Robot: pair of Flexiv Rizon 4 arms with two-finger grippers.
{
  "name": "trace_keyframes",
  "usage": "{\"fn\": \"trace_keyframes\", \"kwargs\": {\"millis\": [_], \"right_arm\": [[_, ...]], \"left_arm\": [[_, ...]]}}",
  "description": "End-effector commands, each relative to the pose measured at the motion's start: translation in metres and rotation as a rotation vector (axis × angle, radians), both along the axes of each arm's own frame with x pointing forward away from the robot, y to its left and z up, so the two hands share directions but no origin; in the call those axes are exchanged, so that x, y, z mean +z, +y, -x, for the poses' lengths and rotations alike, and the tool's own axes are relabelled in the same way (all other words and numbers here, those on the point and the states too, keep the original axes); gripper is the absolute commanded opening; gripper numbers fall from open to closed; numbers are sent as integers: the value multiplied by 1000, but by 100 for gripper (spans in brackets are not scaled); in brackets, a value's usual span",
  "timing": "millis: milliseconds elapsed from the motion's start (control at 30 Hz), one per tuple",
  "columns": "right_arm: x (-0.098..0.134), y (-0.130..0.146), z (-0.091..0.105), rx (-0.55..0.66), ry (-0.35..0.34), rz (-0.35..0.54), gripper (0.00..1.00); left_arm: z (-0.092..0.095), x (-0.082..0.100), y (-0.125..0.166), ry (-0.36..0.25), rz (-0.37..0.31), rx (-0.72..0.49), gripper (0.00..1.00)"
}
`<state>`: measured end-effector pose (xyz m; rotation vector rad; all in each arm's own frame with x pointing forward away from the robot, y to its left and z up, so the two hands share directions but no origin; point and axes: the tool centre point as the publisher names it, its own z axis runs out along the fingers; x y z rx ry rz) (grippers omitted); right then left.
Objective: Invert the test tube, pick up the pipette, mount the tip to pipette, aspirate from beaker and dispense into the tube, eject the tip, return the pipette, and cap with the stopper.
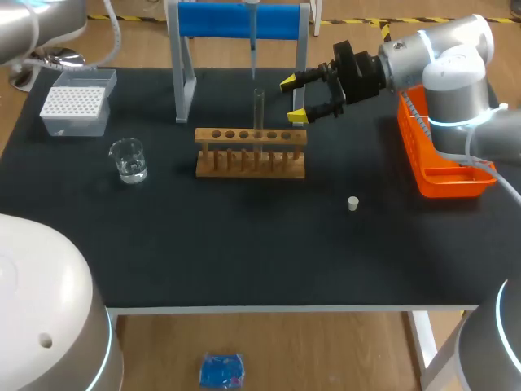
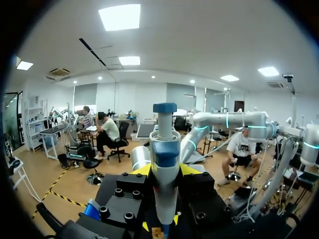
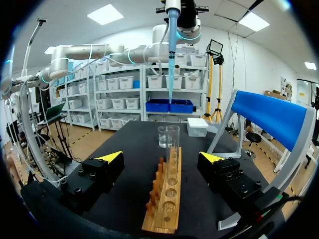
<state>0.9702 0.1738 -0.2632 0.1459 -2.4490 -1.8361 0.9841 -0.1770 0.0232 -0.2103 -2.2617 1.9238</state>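
Left gripper (image 2: 164, 172) is clamped on the pipette (image 2: 165, 149), with both yellow-tipped fingers pressed against its body from opposite sides. The pipette is held vertical, narrow end down, above the test tube (image 1: 258, 110) with a gap left between them; in the head view it is seen at 12 o'clock from the tube. The tube is seated upright in a middle hole of the wooden rack (image 1: 251, 155). Right gripper (image 1: 295, 99) is positioned at 2 o'clock from the rack, jaws wide open, nothing held. In the right wrist view the rack's end and the tube are seen ahead of it, in line with the gap between the fingers, untouched. The beaker (image 1: 129, 160), with some clear liquid in it, is placed at 9 o'clock from the rack, well apart. The tip box (image 1: 73, 102) is found between 10 and 11 o'clock from the beaker. The stopper (image 1: 352, 204) is left alone on the black mat (image 1: 244, 244), at 4 o'clock from the rack. The blue pipette stand (image 1: 240, 20) is set at 12 o'clock behind the rack. The orange basket (image 1: 444, 183) is located at 3 o'clock, near the table's edge, below the right arm.
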Motion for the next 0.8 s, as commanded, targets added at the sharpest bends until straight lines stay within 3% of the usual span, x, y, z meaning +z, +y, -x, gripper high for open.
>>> {"fn": "trace_keyframes", "kwargs": {"millis": [33,800], "right_arm": [[0,0,-1,2,0,1,100],[0,0,-1,2,0,1,100]], "left_arm": [[2,-2,-3,-9,6,5,0],[9,-17,-6,-46,12,18,0]]}}
